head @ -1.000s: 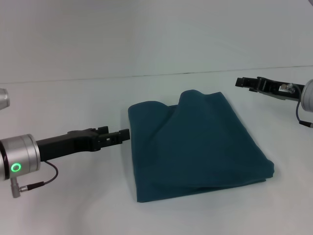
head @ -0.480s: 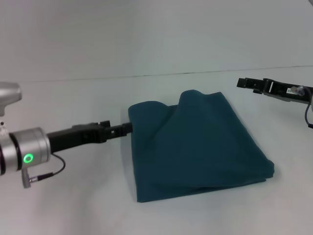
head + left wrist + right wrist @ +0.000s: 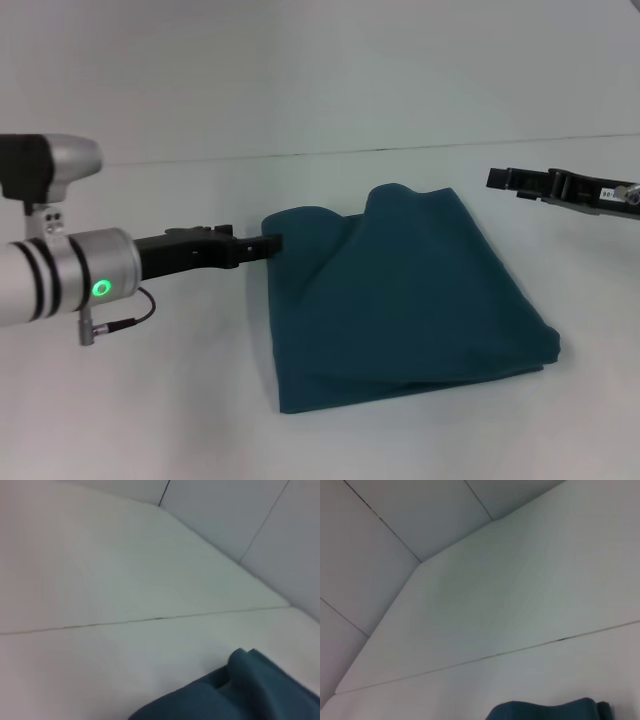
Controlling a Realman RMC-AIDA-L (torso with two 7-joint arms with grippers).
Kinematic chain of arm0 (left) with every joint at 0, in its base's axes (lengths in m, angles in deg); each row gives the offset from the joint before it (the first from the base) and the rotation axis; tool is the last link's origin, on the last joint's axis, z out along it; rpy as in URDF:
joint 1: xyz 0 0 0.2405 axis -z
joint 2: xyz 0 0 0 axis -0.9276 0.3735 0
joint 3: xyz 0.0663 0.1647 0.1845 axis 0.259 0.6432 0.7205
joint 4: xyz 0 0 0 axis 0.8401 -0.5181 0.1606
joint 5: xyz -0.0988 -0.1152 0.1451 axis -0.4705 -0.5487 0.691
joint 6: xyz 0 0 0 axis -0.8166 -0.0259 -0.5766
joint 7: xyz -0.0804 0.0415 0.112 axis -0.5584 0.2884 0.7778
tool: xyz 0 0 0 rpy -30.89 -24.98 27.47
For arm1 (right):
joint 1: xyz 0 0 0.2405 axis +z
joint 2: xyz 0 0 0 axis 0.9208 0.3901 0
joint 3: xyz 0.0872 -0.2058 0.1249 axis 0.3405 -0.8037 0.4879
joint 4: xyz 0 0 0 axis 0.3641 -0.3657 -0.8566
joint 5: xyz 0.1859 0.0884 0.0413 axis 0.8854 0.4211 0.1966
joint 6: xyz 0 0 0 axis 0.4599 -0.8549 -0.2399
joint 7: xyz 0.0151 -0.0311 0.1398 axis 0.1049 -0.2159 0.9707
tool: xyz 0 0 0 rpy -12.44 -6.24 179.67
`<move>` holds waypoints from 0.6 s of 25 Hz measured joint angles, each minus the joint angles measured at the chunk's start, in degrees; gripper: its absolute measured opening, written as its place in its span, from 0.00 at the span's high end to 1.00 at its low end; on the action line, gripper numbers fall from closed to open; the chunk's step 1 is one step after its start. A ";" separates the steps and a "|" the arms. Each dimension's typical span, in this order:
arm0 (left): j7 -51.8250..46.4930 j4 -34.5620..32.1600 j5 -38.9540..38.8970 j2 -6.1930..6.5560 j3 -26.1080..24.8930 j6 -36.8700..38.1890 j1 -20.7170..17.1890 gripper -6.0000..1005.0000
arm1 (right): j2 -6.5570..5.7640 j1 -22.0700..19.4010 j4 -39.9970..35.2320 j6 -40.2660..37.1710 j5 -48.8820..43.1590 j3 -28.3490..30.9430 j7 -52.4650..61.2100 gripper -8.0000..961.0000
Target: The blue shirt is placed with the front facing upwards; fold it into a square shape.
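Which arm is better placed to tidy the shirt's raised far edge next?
Probably the left. The left end effector is at the far left corner of the folded blue shirt; the right end effector hangs off to the shirt's right, apart from it.

left pincer [image 3: 272,243]: advanced, tip now over blue shirt [image 3: 400,290] edge | right pincer [image 3: 497,179]: shifted only slightly

blue shirt [image 3: 400,290]: plain dark teal-blue, no print or lettering showing on the folded top face; same teal in both wrist views. bench [image 3: 150,400]: flat pale grey-white, thin dark seam line across it. left gripper [image 3: 268,244]: black, arm behind it silver with black bands and a lit green ring. right gripper [image 3: 500,180]: black, small white label patch. Wall panels pale grey, dark joint lines.
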 joint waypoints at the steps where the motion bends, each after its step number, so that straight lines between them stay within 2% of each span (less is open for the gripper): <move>1: -0.06 0.02 0.01 -0.08 1.07 -1.07 0.17 0.09 | 0.00 -0.03 -0.01 -0.11 0.02 0.00 0.02 0.23; 6: -0.12 0.83 0.04 -0.24 6.80 -8.41 1.14 0.10 | 0.12 -0.05 -0.02 -0.77 0.03 0.04 0.13 0.23; 15: -0.10 2.50 -0.30 -0.73 13.45 -17.71 2.67 0.10 | 0.46 0.05 -0.02 -1.07 0.04 0.06 0.19 0.23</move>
